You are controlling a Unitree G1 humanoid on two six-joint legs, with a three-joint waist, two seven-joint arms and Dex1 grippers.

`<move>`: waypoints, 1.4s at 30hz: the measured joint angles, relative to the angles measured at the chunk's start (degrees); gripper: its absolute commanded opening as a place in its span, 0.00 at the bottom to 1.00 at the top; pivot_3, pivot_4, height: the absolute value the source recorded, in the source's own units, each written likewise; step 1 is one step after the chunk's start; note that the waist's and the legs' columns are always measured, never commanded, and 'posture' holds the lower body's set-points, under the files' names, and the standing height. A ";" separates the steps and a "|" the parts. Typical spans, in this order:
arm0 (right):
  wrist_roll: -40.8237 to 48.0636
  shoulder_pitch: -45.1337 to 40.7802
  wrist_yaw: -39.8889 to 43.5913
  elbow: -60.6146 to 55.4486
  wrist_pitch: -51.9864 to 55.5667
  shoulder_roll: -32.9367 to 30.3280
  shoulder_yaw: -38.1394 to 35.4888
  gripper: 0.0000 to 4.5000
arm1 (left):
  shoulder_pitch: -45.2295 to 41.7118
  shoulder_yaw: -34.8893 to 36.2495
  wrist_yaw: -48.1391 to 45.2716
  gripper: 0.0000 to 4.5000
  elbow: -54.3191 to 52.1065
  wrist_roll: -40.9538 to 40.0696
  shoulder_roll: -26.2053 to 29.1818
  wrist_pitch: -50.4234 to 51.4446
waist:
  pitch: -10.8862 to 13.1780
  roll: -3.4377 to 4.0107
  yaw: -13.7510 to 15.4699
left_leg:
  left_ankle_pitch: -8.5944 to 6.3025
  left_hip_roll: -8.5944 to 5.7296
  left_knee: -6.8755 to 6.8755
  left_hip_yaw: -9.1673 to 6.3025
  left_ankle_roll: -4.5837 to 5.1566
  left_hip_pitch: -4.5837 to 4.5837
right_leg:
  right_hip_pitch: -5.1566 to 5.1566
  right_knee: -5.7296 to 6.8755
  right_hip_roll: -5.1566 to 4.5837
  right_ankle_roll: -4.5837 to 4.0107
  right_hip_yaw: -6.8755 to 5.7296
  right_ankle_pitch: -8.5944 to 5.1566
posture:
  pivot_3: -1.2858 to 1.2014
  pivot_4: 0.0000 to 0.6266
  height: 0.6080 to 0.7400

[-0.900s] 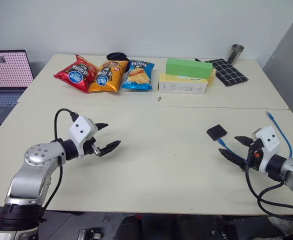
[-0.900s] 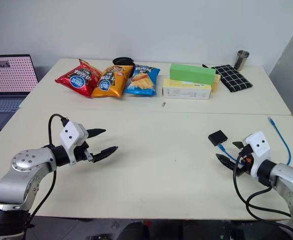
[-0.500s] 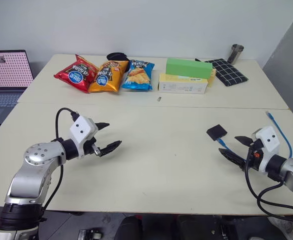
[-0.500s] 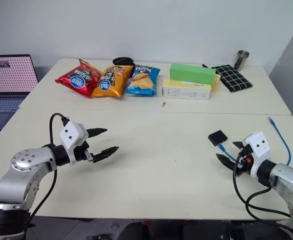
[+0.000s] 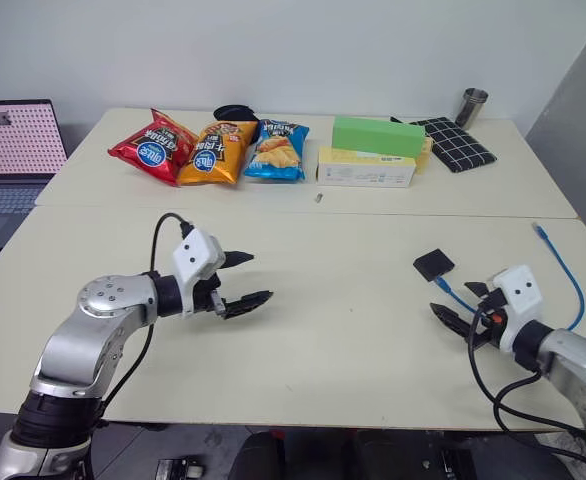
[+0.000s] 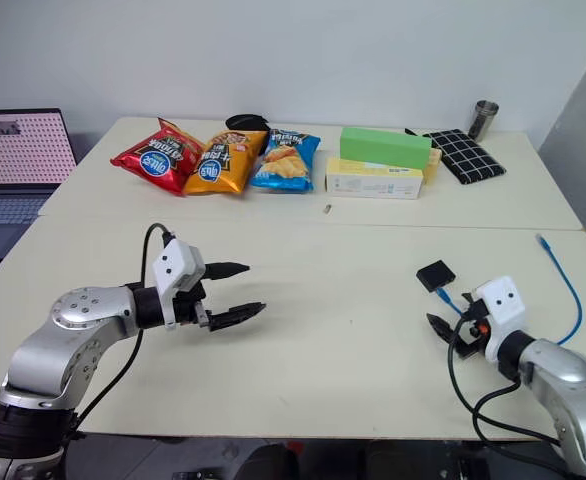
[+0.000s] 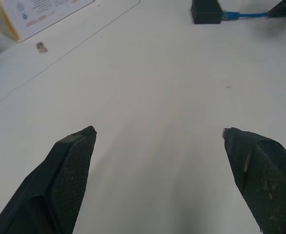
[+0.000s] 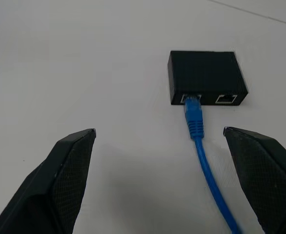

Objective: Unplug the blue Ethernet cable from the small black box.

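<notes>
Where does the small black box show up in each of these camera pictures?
Left eye: small black box on the table's right side, ahead of the right gripper.
Right eye: same spot.
Left wrist: far across the table.
Right wrist: straight ahead.
Shared landmark: the blue Ethernet cable plugged into it.

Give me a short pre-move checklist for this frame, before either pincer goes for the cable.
1. Blue Ethernet cable plugged into the small black box: ok, the plug sits in one of two ports.
2. Right pincer open and empty: ok, fingers stand wide apart.
3. Right pincer lined up with the plug: ok, the cable runs between its fingers, short of the box.
4. Left pincer open and empty: ok, over bare table.
5. Left pincer near enough to steady the box: not ok, it is far off to the left.
6. Box free of clutter: ok.
</notes>
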 measured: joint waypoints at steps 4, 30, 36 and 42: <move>-2.87 -1.54 0.10 6.23 -3.57 0.61 1.90 0.99 | -2.04 -4.69 -2.87 0.98 -2.32 -0.24 -0.01 0.54 | 0.02 0.04 -0.01 | 0.01 -0.01 0.00 0.07 -0.01 0.04 | -0.01 0.02 0.02 0.00 0.07 0.00 | 0.52 0.24 1.00; -8.43 -14.67 14.64 23.12 -12.37 -5.74 8.60 0.02 | -3.20 -7.13 -2.89 0.98 2.68 2.01 -1.41 -2.74 | 0.03 0.04 -0.03 | 0.00 0.03 0.02 0.06 0.00 0.02 | -0.02 0.00 0.05 0.00 0.07 0.00 | 0.52 0.24 1.00; -20.43 -15.22 18.20 20.43 -30.34 -11.20 17.43 0.02 | -3.28 -6.20 -3.06 0.98 6.16 -0.22 -2.56 -0.42 | 0.04 0.05 -0.11 | 0.00 0.05 0.03 0.05 0.00 0.01 | -0.05 0.00 0.06 0.00 0.05 0.00 | 0.52 0.24 1.00; -34.50 -26.23 17.06 23.21 -57.43 -11.73 26.16 0.02 | -4.28 -2.57 -4.13 0.98 8.60 -10.26 -4.55 11.02 | 0.04 0.06 -0.27 | 0.01 0.06 0.08 0.06 -0.01 0.02 | -0.08 0.06 0.06 0.00 0.04 0.00 | 0.52 0.24 1.00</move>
